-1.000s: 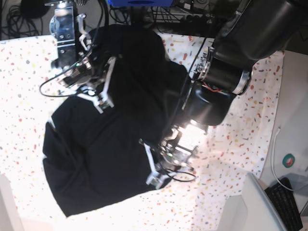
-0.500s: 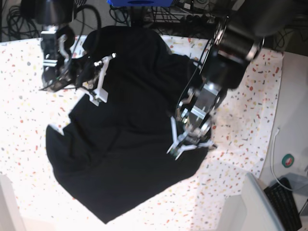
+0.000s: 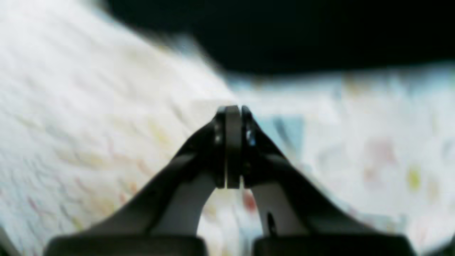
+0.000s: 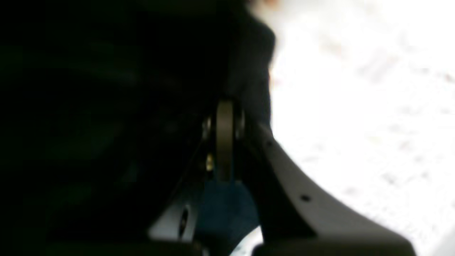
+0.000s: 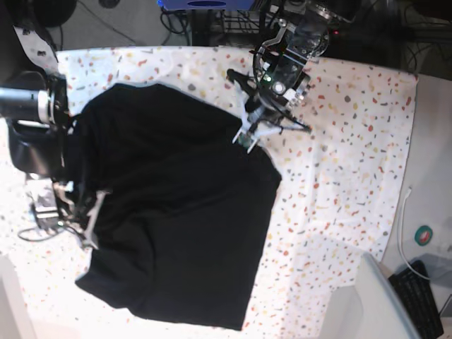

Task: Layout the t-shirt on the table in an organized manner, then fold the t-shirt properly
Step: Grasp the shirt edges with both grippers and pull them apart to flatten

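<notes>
- Spread across the middle of the base view: a white speckled surface (image 5: 353, 141), flecked red, orange, yellow and grey, brightly lit toward the lower left.
- Beyond its far edge: dark cables (image 5: 176, 18) and a blue object (image 5: 205, 3), only partly seen.
- At the right: a plain grey side surface (image 5: 434, 176) with a round teal sticker (image 5: 424, 235), a white cord (image 5: 402, 226), and part of a black keyboard (image 5: 424, 296) in the lower corner.
- Lying on the left-centre of the speckled surface: the black t-shirt (image 5: 176, 212), mostly flat, with rumpled folds along its left side.
- Left pincer (image 5: 247, 134), at the upper middle of the base view: tips pressed together, at the t-shirt's upper right edge; cannot tell from there whether touching the fabric.
- Left wrist view: left pincer (image 3: 233, 117) closed tip to tip with nothing between, blurred speckled cloth underneath, black fabric (image 3: 284, 32) well beyond the tips.
- Right pincer (image 5: 88, 229), at the left edge of the t-shirt in the base view: over or against the fabric edge, fingers hard to make out there.
- Right wrist view: right pincer (image 4: 224, 117) squeezed together, dark fabric (image 4: 106, 106) filling the left half and lying close around the tips; cannot tell whether cloth is pinched between them.
- Only in the base view: the whole outline of the garment and both arms; only in the wrist views: the meeting of the tips.
</notes>
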Robot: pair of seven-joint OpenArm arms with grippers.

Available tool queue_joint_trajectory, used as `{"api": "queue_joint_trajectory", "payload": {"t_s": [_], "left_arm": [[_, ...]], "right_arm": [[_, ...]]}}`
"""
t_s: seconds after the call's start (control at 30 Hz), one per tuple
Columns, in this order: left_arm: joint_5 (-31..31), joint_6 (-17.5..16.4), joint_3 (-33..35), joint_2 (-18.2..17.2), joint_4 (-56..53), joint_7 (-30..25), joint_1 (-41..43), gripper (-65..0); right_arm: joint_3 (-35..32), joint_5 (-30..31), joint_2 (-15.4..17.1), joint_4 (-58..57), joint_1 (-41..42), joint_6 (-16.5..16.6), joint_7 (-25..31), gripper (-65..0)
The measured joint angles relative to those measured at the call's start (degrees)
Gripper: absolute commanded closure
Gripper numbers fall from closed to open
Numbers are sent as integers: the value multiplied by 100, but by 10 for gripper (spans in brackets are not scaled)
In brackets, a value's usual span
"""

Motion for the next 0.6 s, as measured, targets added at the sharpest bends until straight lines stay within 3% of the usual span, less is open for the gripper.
{"api": "queue_joint_trajectory", "payload": {"t_s": [0.07,0.13,0.23,0.3,0.43,0.53,0.6], "left_arm": [[-7,81,-31,201,24,247,-304,0],[164,225,125,636,-57,393,-730,0],[-160,44,463,979,9,365,-686,0],[-131,42,407,955,291,363,-267,0],[-24,87,24,590,341,275,-466,0],[219,247,-103,647,269,149,-957,0],[-225,125,-79,756,74,151,-1005,0]], "right_arm": [[-66,2,-199,-313,501,-39,55,0],[-332,-26,-225,-262,935,-48,350,0],[-555,-337,-131,101,1088,-153,254,0],[-529,-525,-125,664,654,-205,-560,0],[-212,-485,-192,1478,-179,-116,-450,0],[-260,-304,-219,1718,76,-24,-238,0],[-251,-332,-98,1818,260,-52,-192,0]]}}
